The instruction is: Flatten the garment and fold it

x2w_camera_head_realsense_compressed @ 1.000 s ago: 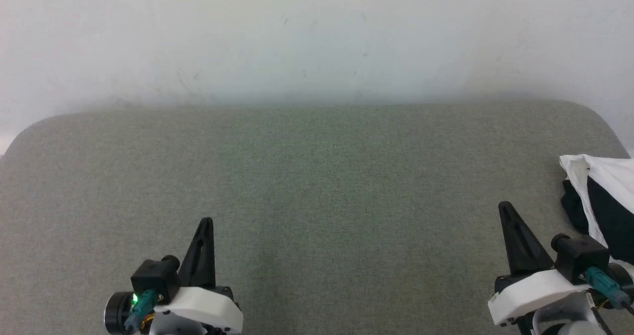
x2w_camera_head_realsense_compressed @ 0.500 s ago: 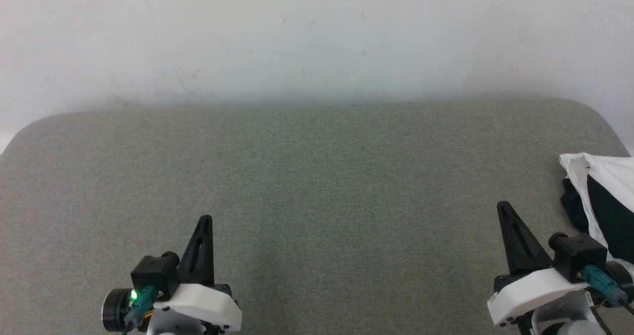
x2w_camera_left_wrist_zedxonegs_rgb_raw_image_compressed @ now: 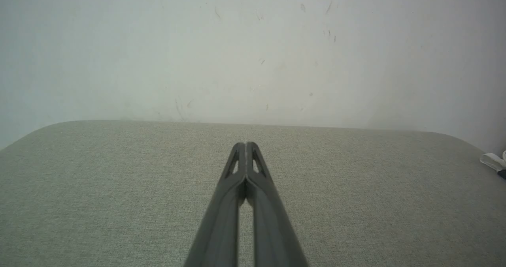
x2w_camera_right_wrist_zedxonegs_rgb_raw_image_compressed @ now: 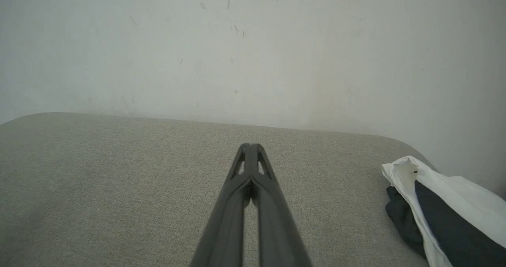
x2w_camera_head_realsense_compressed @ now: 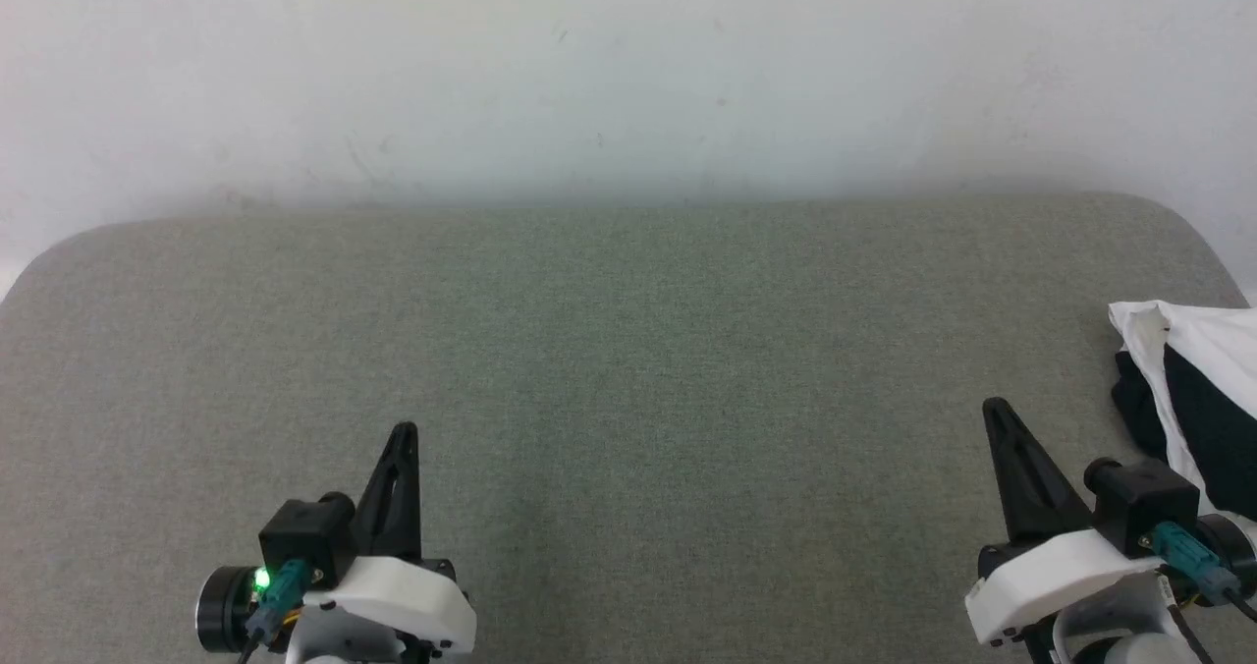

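Observation:
The garment [x2w_camera_head_realsense_compressed: 1193, 389] lies bunched at the right edge of the grey-green padded surface [x2w_camera_head_realsense_compressed: 628, 350], white cloth with black parts, cut off by the frame. In the right wrist view the garment [x2w_camera_right_wrist_zedxonegs_rgb_raw_image_compressed: 438, 207] sits to the lower right of my fingers. My right gripper [x2w_camera_head_realsense_compressed: 994, 409] is shut and empty, a short way left of the garment and apart from it; its tips [x2w_camera_right_wrist_zedxonegs_rgb_raw_image_compressed: 250, 145] meet. My left gripper [x2w_camera_head_realsense_compressed: 404, 430] is shut and empty at the lower left, tips pressed together [x2w_camera_left_wrist_zedxonegs_rgb_raw_image_compressed: 246, 143]. A sliver of the garment [x2w_camera_left_wrist_zedxonegs_rgb_raw_image_compressed: 494, 162] shows at the far right of the left wrist view.
A pale wall [x2w_camera_head_realsense_compressed: 628, 75] rises right behind the surface's far edge. The surface has rounded far corners [x2w_camera_head_realsense_compressed: 1178, 217], and the garment lies by its right edge. Wide bare fabric stretches between the two grippers.
The whole head picture has drifted slightly, so the camera moved a little. Both grippers stay shut and the garment has not moved.

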Available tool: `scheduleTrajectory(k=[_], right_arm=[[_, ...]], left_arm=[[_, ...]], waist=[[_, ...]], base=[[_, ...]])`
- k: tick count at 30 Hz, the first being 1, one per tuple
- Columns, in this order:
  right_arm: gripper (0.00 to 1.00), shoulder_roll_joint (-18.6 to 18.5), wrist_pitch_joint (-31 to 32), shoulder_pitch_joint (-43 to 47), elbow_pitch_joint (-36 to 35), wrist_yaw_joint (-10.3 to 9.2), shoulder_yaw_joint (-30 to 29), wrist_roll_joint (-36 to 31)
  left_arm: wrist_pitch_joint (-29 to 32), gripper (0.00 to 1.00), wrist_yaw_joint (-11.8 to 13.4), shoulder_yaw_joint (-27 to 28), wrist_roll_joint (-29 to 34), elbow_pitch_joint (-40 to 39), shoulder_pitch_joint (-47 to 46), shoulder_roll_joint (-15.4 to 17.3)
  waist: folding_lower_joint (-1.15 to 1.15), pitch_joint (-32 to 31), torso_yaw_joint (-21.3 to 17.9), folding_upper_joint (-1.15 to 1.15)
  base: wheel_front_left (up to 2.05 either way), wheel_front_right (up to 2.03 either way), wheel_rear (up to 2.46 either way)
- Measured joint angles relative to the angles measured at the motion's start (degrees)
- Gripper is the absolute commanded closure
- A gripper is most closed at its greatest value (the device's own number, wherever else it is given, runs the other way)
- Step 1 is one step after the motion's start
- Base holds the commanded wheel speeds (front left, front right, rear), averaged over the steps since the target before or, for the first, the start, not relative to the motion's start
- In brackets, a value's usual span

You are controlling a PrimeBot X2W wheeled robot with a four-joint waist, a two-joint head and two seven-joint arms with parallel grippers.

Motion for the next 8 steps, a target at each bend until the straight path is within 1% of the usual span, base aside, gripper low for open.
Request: scheduleTrajectory(k=[8], right_arm=[[1.00, 0.0, 0.5, 0.0, -0.3, 0.00, 0.1, -0.2]], left_arm=[[1.1, 1.00, 0.0, 0.3, 0.9, -0.7, 0.0, 0.0]], waist=[[0.00, 0.2, -0.1, 0.00]], base=[[0.00, 0.00, 0.00]])
